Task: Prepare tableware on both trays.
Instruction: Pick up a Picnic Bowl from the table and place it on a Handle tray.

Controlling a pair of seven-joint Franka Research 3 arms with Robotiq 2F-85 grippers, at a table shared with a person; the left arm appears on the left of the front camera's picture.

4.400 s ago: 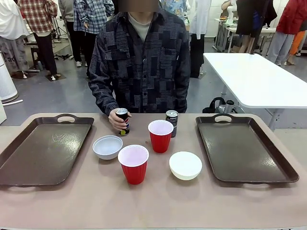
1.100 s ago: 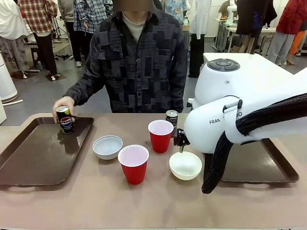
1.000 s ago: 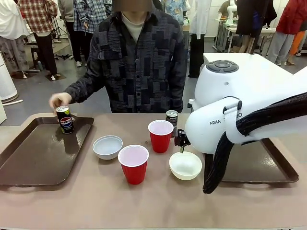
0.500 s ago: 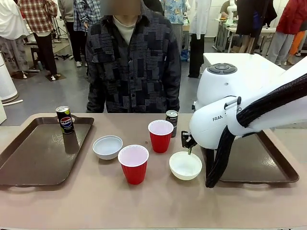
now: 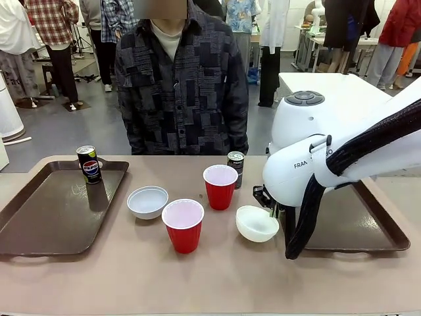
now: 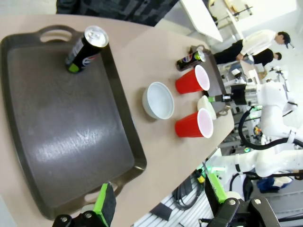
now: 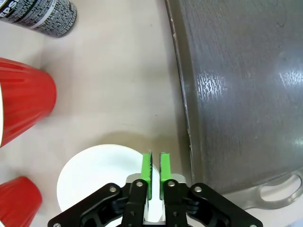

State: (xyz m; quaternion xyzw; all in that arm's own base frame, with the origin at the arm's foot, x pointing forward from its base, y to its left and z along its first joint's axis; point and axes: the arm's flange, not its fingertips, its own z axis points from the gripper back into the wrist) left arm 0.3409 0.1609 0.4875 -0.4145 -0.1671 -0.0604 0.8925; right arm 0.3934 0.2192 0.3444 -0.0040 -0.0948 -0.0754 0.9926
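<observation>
We log the right arm (image 5: 342,158) bent low over the right tray (image 5: 373,224). The right gripper (image 7: 155,163) pinches the rim of the white bowl (image 5: 255,224), which is tilted, just beside that tray. The left gripper (image 6: 160,194) stands wide apart above the left tray (image 6: 61,118), where a soda can (image 5: 88,164) stands upright.

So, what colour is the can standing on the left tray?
The can is black, clearest in the front view.
</observation>
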